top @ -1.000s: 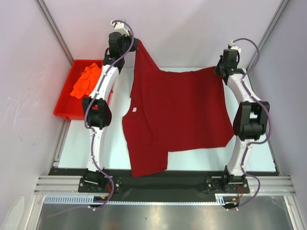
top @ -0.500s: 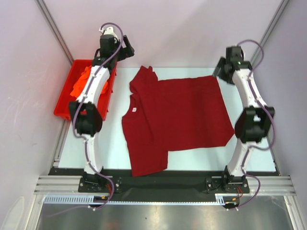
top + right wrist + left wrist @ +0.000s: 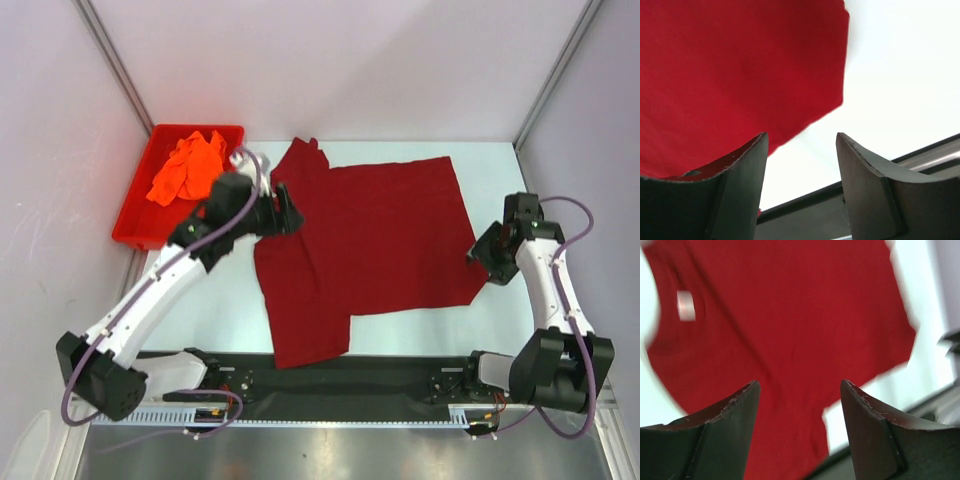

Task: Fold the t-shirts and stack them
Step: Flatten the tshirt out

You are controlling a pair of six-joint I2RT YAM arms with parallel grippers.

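Fold about to begin: a smooth white desk (image 3: 200, 300) is carrying the maroon t-shirt (image 3: 380, 230), which is lying spread sideways across its middle. The collar is pointing toward the left arm, one sleeve is bunching at the far edge, and a flap is trailing toward the near edge. The soft matte cloth is lying mostly flat. A rigid red plastic bin (image 3: 130, 228) is sitting at the far left, holding the crumpled orange t-shirt (image 3: 187, 168). The left end effector (image 3: 290, 212) is hovering over the collar side, fingers spread and gripping nothing. The right end effector (image 3: 478, 252) is hanging likewise released at the shirt's near right corner. A small white label (image 3: 686, 305) is showing by the neckline. The spreading looks done. The first fold seems next, calling for both to pinch cloth edges and carry them across together.
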